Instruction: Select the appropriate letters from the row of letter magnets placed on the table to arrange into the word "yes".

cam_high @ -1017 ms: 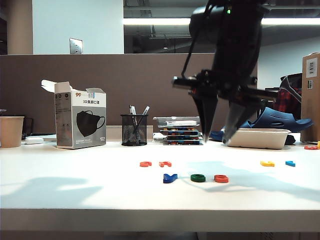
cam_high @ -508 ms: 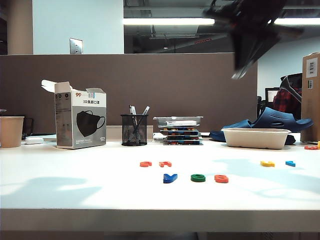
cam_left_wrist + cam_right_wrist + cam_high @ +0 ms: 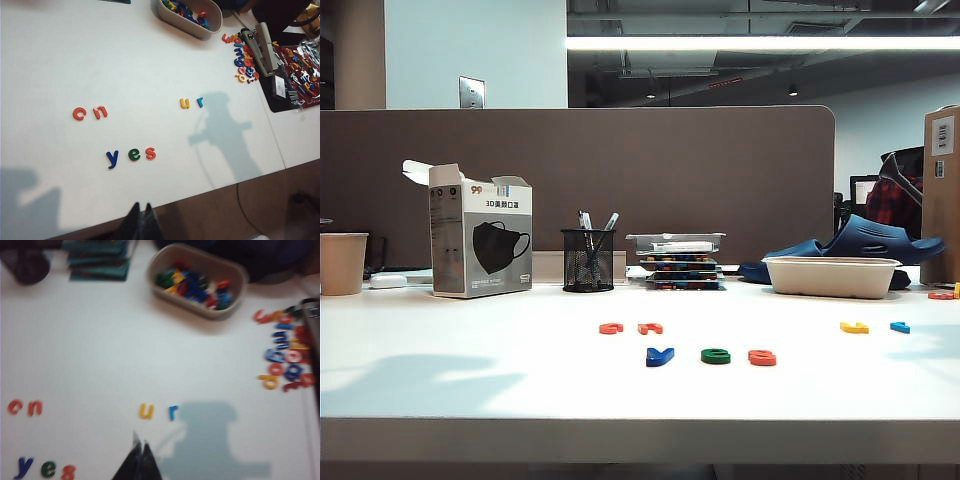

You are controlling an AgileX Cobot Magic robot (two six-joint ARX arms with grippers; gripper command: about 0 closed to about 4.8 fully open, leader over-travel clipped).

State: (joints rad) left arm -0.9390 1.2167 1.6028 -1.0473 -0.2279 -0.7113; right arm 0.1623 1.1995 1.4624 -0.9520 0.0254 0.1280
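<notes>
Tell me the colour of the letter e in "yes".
Green; the e shows best in the left wrist view.

The white surface (image 3: 470,380) carried a near row reading "yes": a dark blue Y (image 3: 660,356), a green E (image 3: 716,356) and an orange-red S (image 3: 762,357). Behind them lay two orange-red letters (image 3: 630,328), and well to the right a yellow letter (image 3: 854,327) just beside a light blue letter (image 3: 900,327). Farther back stood a mask box (image 3: 480,243), a mesh pen cup (image 3: 588,260) and a beige tray (image 3: 831,276).
</notes>
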